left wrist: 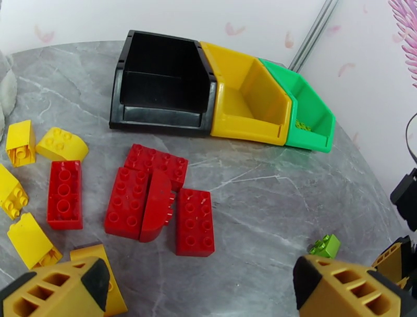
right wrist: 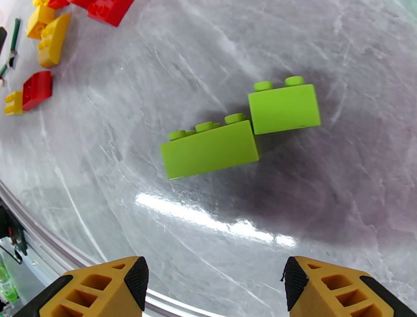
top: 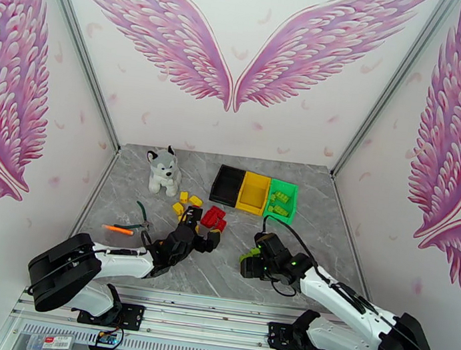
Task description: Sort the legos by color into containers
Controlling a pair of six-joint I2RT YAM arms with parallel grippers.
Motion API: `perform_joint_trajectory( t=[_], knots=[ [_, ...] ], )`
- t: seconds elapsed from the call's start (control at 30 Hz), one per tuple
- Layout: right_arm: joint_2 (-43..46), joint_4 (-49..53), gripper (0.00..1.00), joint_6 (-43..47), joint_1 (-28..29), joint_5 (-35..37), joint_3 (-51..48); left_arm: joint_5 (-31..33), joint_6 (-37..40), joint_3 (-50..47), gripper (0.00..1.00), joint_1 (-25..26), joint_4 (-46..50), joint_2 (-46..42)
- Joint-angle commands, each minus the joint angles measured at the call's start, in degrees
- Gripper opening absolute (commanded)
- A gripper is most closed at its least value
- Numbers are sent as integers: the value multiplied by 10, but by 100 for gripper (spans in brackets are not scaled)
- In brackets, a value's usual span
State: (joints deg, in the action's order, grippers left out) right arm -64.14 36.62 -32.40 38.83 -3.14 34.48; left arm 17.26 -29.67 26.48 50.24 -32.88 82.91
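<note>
We see a glossy grey marbled bench [right wrist: 333, 219] between wing-painted walls [top: 179, 45]. Two studded green legos [right wrist: 209, 150] lie ahead of our spread right claw [right wrist: 213, 284]. Our left claw [left wrist: 200, 284], spread, faces red legos [left wrist: 190, 229], with the containers [left wrist: 250, 130] beyond.

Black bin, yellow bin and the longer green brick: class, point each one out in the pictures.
black bin [left wrist: 156, 117], left wrist view, front wall
yellow bin [left wrist: 250, 124], left wrist view, front wall
longer green brick [right wrist: 211, 151], right wrist view, side face

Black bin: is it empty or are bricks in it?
Empty: the black bin has a bare floor; the red bricks lie on the table before it.
</note>
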Motion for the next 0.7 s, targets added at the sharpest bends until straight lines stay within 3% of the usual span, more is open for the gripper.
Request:
perform_joint_trajectory(
  t=[0.0, 0.43, 0.67],
  knots=[
    [-31, -21, 77, -8, 11, 43, 22, -5, -15, -10, 99, -3, -2, -18],
    [-153, -60, 77, 1, 39, 65, 64, -2, -15, -14, 99, -4, -1, -25],
    [-208, -46, 77, 7, 41, 114, 106, -4, -14, -14, 99, -4, -2, -26]
  ],
)
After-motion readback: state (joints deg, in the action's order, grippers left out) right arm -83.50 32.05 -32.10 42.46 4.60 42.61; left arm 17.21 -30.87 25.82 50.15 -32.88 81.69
